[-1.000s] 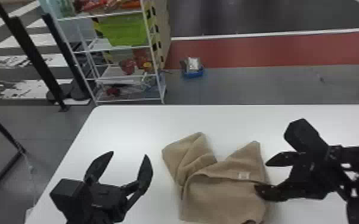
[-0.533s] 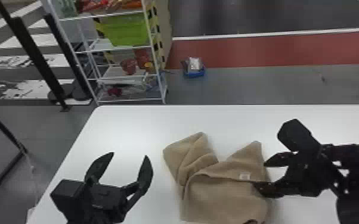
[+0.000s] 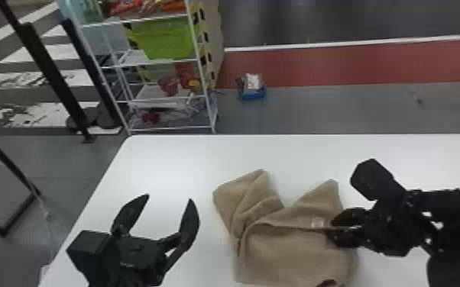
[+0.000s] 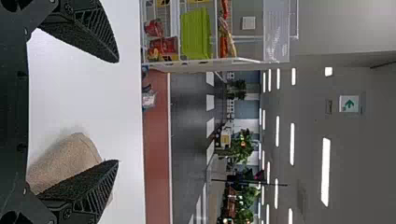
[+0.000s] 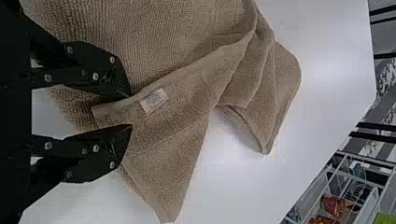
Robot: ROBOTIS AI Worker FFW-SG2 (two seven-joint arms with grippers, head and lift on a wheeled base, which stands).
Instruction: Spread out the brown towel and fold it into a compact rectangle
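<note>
Towel (image 3: 294, 248) sat on the table (image 3: 172, 164), partly spread, crumpled and not yet a rectangle. We logged soft tan cloth, coarse and ribbed over one part, finer and fuzzier over the rest. Two peaks pointed away from the robot: a blunt, folded one on the left, a sharper one on the right, with a V-shaped notch between. Creases bunched up in the left part, and a curved fold ran from there toward the right. We saw a flat hem along the edge, with a small white label (image 5: 154, 100) near one end.

Right gripper (image 3: 331, 229) was at the towel's right side. We marked its jaws as apart, the gap narrow, with the hemmed edge lying between them but not pinched. Its black fingers (image 5: 105, 151) were angular and tapered, with round metal bolts.

Left gripper (image 3: 169, 197) was above the table, left of the towel and clear of it. We marked its jaws wide, nothing between them; its fingers (image 4: 88, 28) were pointed, with a grainy inner face and ridged sides.

Table was smooth, white and glossy, with a rounded far-left corner. Beyond it we noted a white wire rack (image 3: 203, 72) with a boxy green bin (image 3: 166, 40), slim black posts (image 3: 46, 68), and a small blue tray (image 3: 253, 94) on the grey floor (image 3: 328, 110).
</note>
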